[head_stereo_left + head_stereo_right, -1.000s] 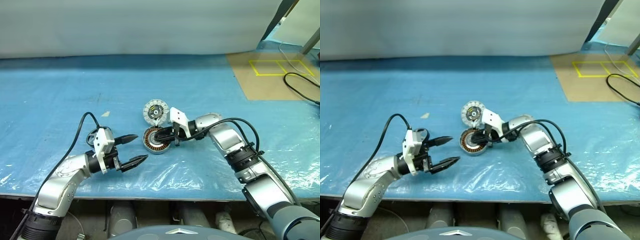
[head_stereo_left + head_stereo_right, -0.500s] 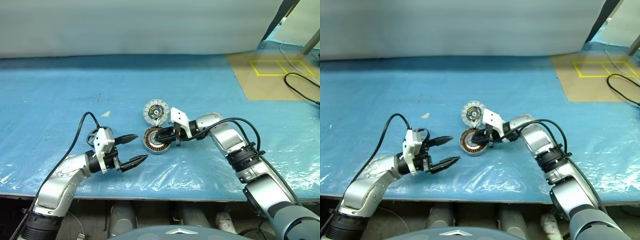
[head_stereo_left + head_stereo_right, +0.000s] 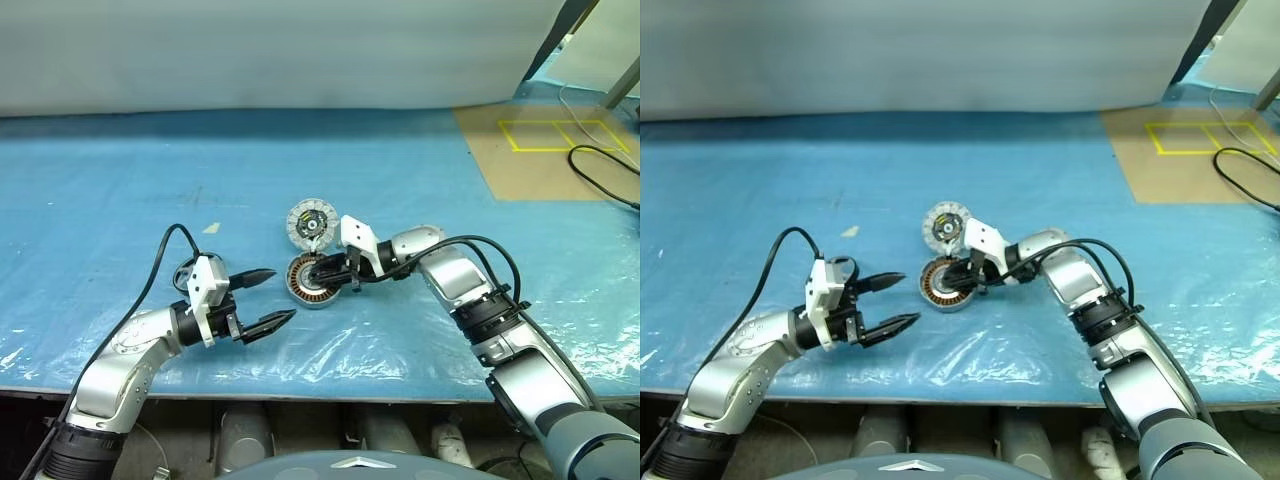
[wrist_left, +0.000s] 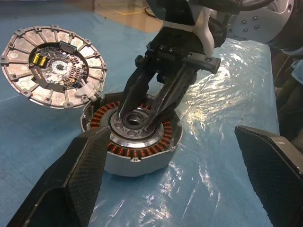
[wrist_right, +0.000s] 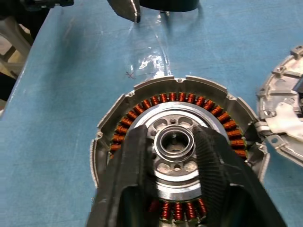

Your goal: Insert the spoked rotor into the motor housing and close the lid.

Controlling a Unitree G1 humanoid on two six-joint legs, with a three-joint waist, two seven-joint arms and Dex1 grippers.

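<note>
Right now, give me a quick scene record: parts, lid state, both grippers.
surface: blue plastic sheet
motor housing: flat on the sheet, copper windings exposed
lid: off the housing, just behind it, inner side showing
wheel: unconfirmed; a dark-rimmed round thing sits partly hidden behind the left wrist
left gripper: open, empty, left of the housing, pointing at it
right gripper: down over the housing's centre hub
lid closed: no
</note>
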